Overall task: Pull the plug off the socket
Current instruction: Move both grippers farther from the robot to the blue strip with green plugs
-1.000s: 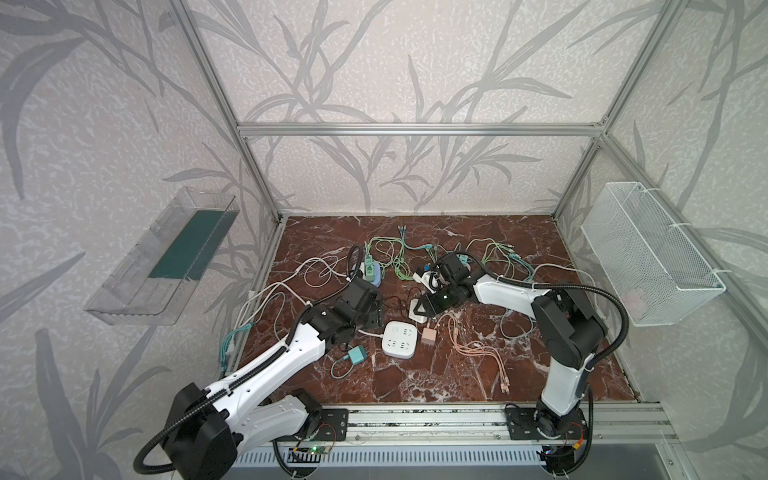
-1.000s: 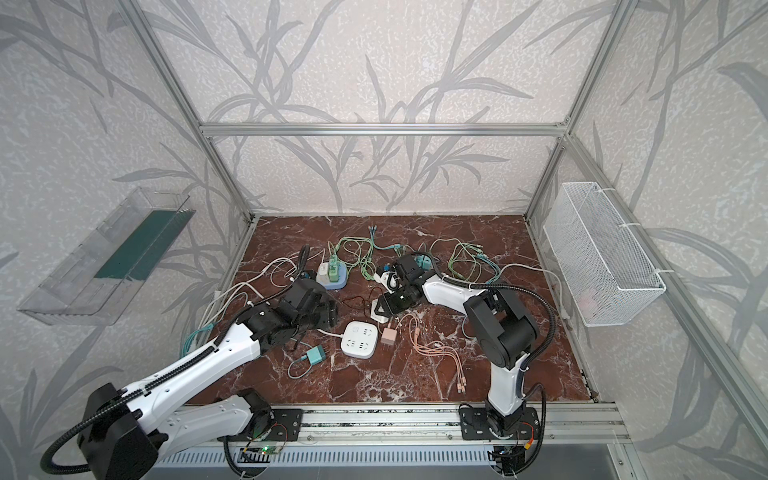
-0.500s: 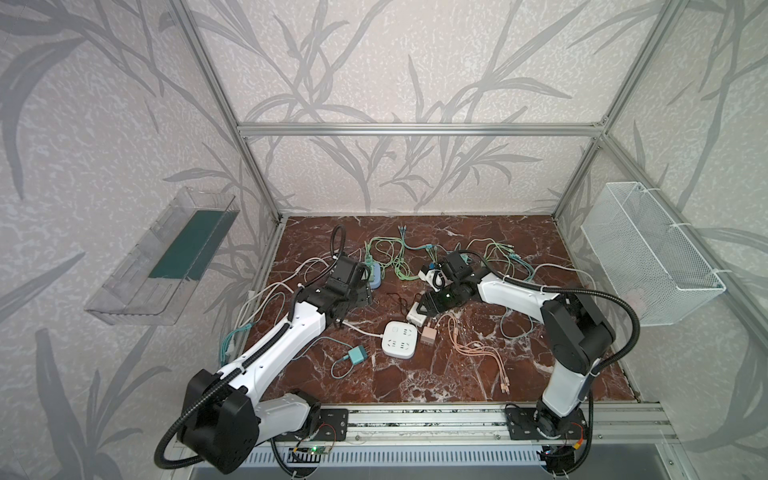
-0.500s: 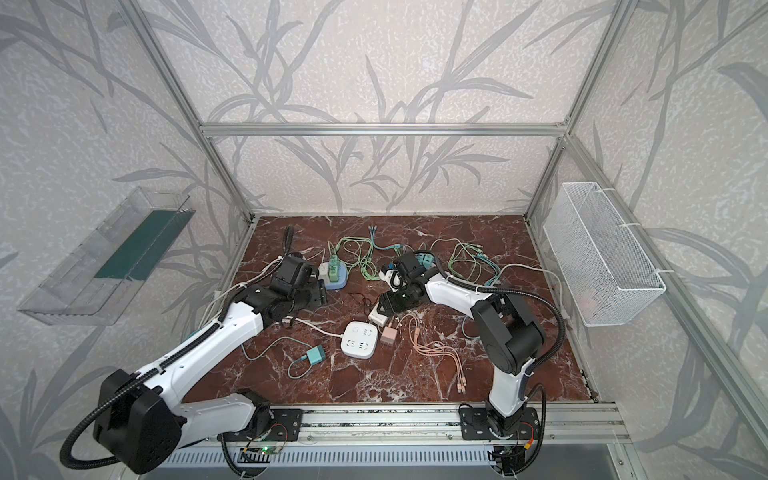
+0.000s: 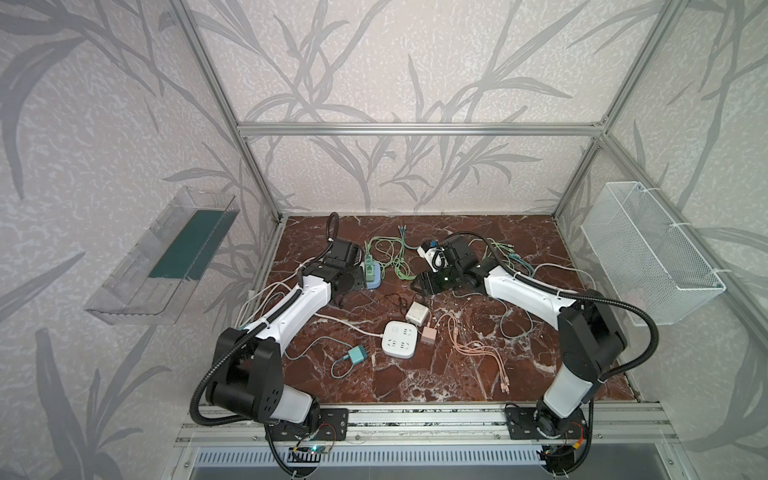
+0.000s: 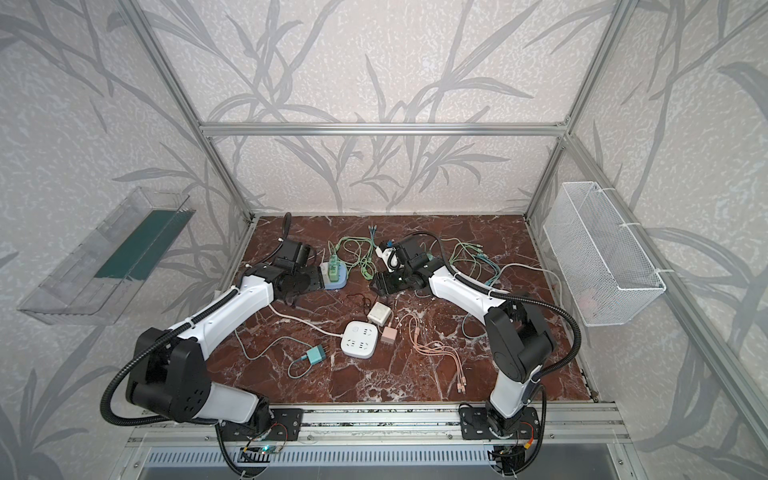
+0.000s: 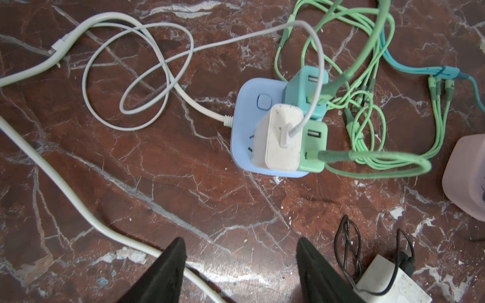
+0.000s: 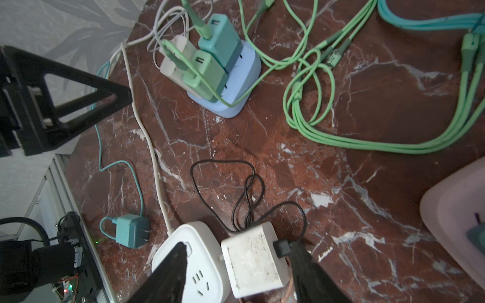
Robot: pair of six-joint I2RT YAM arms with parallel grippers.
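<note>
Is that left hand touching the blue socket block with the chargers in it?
Apart. The left wrist view shows bare marble between the left hand and the blue socket block.

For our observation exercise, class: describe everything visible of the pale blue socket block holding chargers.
The pale blue socket block is a rounded square with a smooth, plastic-looking shell, lying flat on the marble floor. A button sits on its top, and a white cord leaves one side. Three chargers stand plugged into it: a white charger, a teal charger and a light green charger.
</note>
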